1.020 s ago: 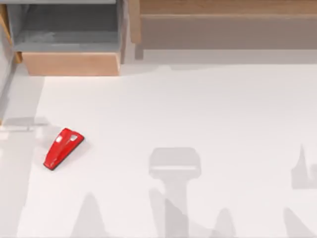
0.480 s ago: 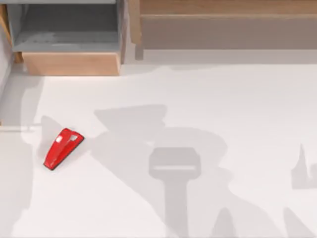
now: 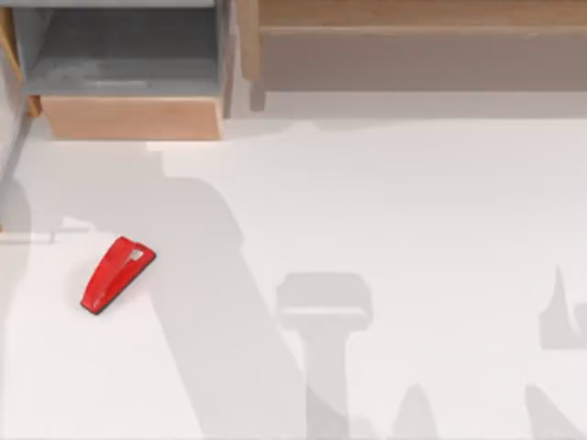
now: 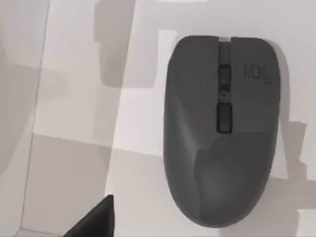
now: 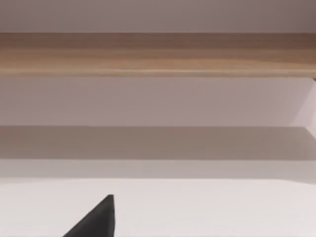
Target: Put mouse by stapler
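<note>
Directly beneath the left wrist camera the mouse (image 4: 222,131) was recorded, lying flat on a pale surface and taking up the right half of that frame, scroll wheel toward the frame's upper edge. Its shell was judged hard, smooth and probably slippery, light enough for a two-finger lift, and not fragile. The best hold was judged to be across the narrower flanks at mid-body, where the sides run nearly parallel; a pinch over the domed back would likely slide off. At the lower left of the same frame a black finger tip (image 4: 96,221) of the left gripper was noted, apart from the mouse; whether the fingers stood spread or closed could not be told. A like black finger tip (image 5: 96,219) of the right gripper was seen at the lower left of the right wrist view, facing a wooden shelf (image 5: 158,54) farther off; its finger spacing likewise could not be told.

In the top view the stapler (image 3: 116,273) lay at the left of the white table (image 3: 413,211), wide end toward the upper right. Beyond it, at upper left, an open wooden drawer (image 3: 128,82) was logged. How far the mouse lay from the stapler could not be established, as the two were never seen in one frame.
</note>
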`<state>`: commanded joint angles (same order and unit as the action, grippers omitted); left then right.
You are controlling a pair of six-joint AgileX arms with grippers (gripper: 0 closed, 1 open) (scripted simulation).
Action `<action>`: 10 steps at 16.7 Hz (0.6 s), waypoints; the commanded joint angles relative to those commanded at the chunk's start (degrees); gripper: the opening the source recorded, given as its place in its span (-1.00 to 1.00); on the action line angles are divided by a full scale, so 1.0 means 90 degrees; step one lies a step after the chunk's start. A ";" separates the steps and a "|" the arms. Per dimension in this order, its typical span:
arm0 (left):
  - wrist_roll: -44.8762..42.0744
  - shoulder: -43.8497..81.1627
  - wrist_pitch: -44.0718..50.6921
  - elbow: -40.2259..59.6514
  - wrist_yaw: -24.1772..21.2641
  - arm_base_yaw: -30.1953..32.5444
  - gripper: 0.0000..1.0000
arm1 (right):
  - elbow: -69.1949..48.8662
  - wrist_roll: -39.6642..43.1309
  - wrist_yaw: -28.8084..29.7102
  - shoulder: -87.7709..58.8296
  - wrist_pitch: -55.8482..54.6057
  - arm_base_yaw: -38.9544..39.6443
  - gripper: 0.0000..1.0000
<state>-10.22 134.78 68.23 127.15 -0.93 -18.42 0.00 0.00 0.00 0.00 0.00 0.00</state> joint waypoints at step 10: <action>-0.0138 0.1616 0.0831 0.1534 -0.0055 -0.0015 1.00 | 0.0000 0.0000 0.0000 0.0000 0.0000 0.0000 1.00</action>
<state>-11.47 149.33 75.71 140.95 -1.43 -18.56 0.00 0.00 0.00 0.00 0.00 0.00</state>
